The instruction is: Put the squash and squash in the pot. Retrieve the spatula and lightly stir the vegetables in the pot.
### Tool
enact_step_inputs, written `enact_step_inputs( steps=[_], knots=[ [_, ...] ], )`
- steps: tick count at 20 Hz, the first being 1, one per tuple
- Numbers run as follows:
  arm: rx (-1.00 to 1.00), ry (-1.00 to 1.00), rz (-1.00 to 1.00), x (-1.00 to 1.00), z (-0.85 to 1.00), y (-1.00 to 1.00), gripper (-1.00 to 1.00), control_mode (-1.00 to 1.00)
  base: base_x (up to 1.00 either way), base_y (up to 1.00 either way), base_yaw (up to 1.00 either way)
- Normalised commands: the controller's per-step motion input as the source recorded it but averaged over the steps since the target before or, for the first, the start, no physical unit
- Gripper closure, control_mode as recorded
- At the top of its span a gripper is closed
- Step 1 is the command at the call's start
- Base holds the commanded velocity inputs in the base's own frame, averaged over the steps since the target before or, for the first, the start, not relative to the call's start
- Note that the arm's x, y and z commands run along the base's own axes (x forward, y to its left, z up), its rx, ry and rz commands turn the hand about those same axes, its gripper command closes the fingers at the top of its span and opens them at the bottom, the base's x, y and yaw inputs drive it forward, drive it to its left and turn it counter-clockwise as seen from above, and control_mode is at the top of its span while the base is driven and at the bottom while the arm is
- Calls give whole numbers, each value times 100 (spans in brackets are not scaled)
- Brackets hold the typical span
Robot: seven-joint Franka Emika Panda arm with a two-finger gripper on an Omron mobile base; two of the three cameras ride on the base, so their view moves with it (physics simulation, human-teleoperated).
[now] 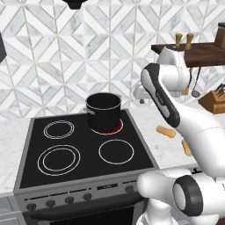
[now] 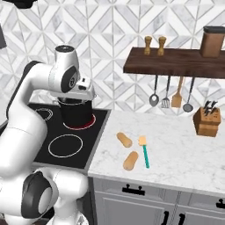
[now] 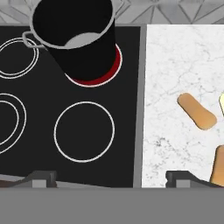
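White arm (image 1: 184, 127) links fill the lower right of the left base view, nearest the lens, and hide part of the counter (image 1: 154, 118). Beyond them the pot (image 1: 103, 112) stands on the rear right burner (image 1: 115, 128), which glows red. One squash (image 1: 166, 131) lies on the counter right of the stove, and the other squash (image 1: 186, 147) is partly covered by the arm. Risk: an approach judged from this side alone may misjudge the covered squash.

Right base view: the gripper (image 2: 82, 99) hangs in front of the pot (image 2: 77, 113), well apart from both vegetables. The squash (image 2: 124, 139) and the second squash (image 2: 130, 160) lie near each other on the marble, with the spatula (image 2: 144, 154) just beside them, its teal handle pointing toward the counter edge. Risk: a finger descending on one squash could push its neighbour or the spatula. The rounded bodies will probably roll if struck off-centre. A wooden spatula (image 2: 177, 97) hangs under the shelf (image 2: 176, 61) and must not be taken in place of the teal one.

Hand view: the fingertips (image 3: 43, 177) stand wide apart with nothing between them, so the claw is open and empty. The pot (image 3: 74, 39) sits at the top, and both squash (image 3: 197, 111) lie on the counter to the right. Whether the pot holds anything cannot be told. Risk: the tall straight wall may catch a low-carried load and shift the pot off the burner
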Motion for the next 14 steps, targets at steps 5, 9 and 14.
enact_step_inputs(
  steps=[5,9,14],
  knots=[
    [0,0,0,0,0,0,-100,100,97,0,-6],
    [0,0,0,0,0,0,-100,100,68,-7,-6],
    [-5,2,-5,8,-23,-70,-100,-100,0,0,0]
  ],
)
